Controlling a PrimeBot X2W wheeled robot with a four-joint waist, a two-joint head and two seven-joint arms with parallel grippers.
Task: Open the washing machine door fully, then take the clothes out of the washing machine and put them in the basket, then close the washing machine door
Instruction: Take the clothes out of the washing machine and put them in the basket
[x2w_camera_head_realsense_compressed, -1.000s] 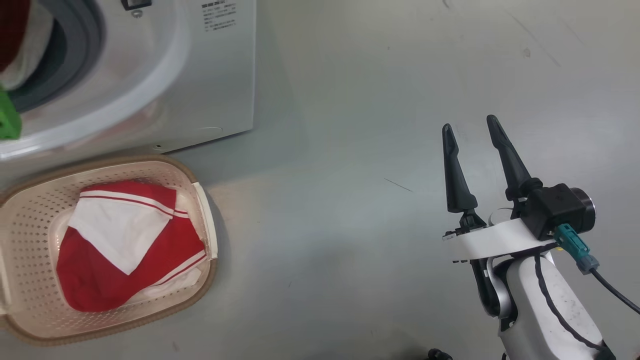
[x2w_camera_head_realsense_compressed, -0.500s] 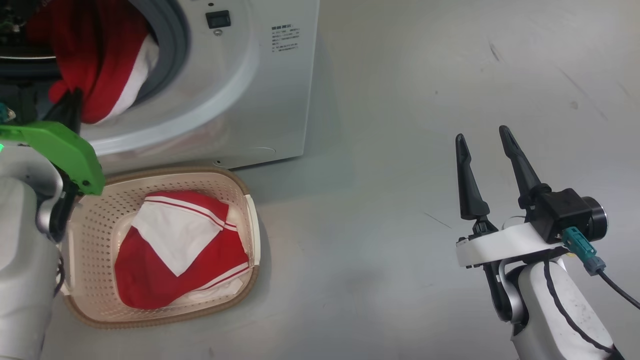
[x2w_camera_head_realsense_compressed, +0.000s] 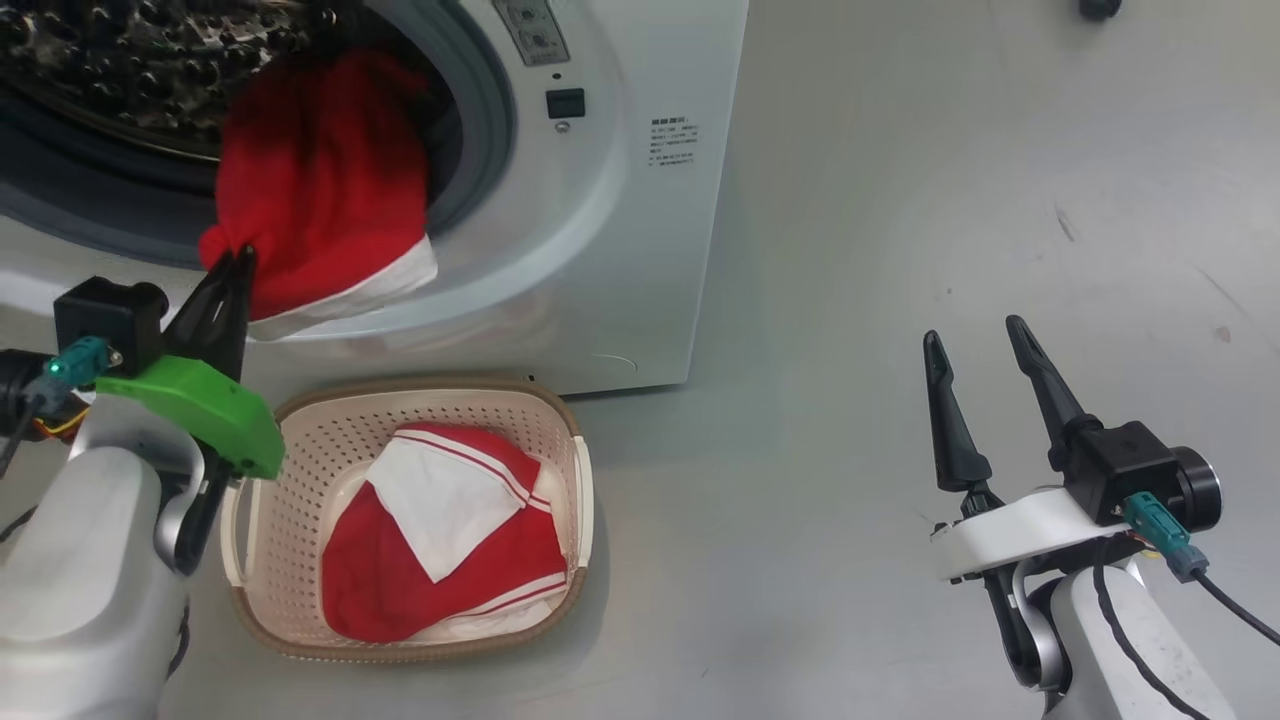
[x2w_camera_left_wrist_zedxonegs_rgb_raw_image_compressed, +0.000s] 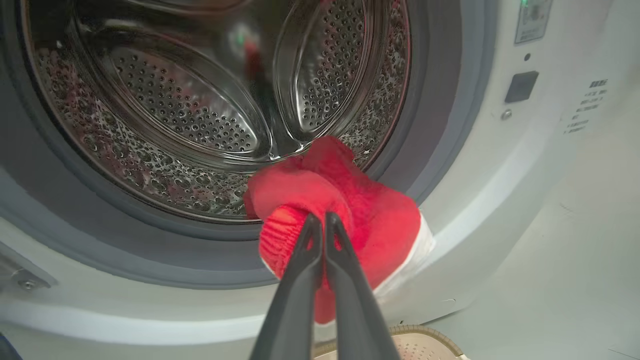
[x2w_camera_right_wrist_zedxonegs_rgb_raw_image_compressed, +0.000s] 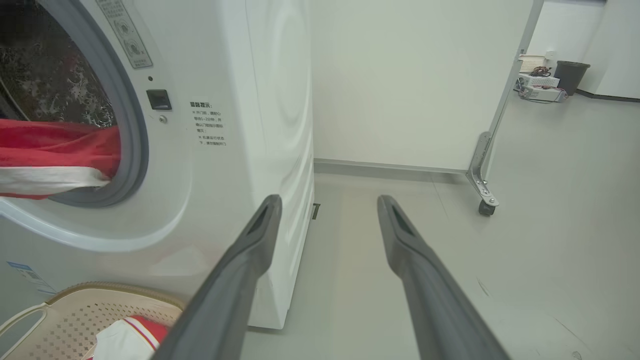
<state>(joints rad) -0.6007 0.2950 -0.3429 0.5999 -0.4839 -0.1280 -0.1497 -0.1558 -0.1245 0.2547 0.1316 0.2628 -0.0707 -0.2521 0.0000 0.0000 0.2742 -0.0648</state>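
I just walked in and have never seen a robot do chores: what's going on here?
The robot is unloading a washing machine. Its left pincer is shut on a red garment that hangs out over the rim of the machine's opening. Another red and white jersey already lies in the cream basket on the floor in front of the machine. The right pincer is open and empty, off to the side above the floor.
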